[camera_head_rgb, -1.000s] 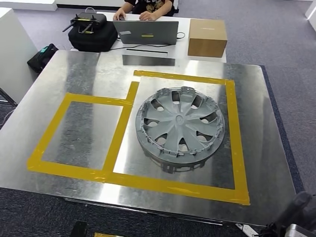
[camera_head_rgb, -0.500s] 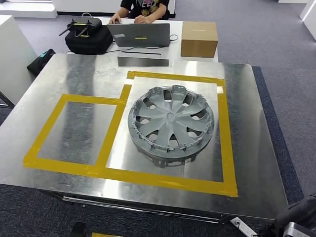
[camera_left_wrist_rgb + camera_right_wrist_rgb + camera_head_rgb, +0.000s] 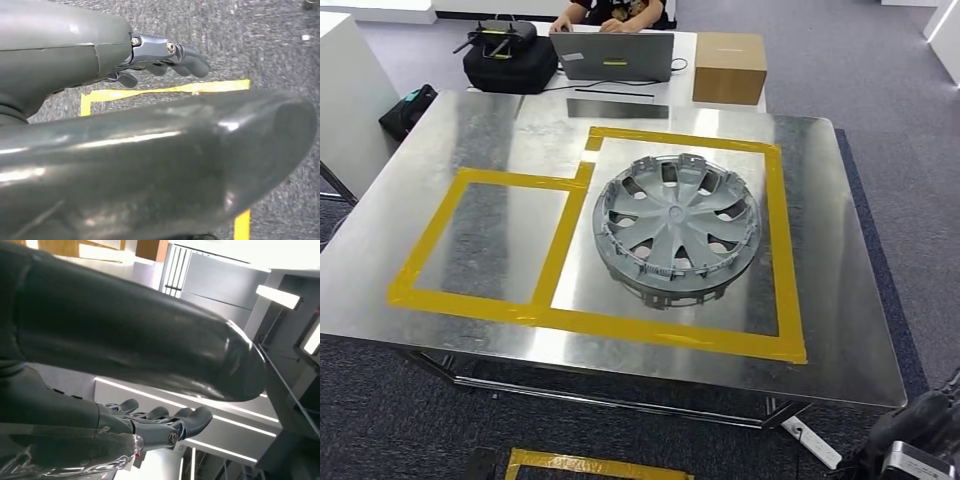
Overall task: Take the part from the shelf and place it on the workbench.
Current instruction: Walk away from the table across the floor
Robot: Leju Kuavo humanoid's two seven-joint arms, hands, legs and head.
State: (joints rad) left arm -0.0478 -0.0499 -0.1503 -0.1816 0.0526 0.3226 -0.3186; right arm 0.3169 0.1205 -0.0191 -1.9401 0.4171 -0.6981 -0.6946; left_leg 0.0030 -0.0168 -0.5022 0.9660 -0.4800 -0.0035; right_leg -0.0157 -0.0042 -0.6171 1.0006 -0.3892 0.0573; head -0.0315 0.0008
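Hubcap (image 3: 675, 232) is the part, and it lies flat on the metal workbench (image 3: 841, 330), inside the larger of two squares marked out in yellow tape (image 3: 784, 250), spokes facing up. Neither of my hands touches it.

Nearest to me, my left hand (image 3: 166, 57) hangs over grey carpet with a yellow tape line (image 3: 170, 90) on the floor beneath it; its fingers (image 3: 192, 65) are stretched out loosely and hold nothing. My right hand (image 3: 158, 427) is likewise released, its fingers (image 3: 196, 420) extended side by side with nothing between them, against a bright wall or ceiling.

To the left of the hubcap, the smaller taped square (image 3: 482, 245) is bare metal. Beyond the workbench stands a white table (image 3: 682, 75) with a grey laptop (image 3: 614, 57), a cardboard box (image 3: 729, 68) to its right and a black bag (image 3: 510, 62) to its left. A person's hands (image 3: 603, 24) rest behind the laptop.
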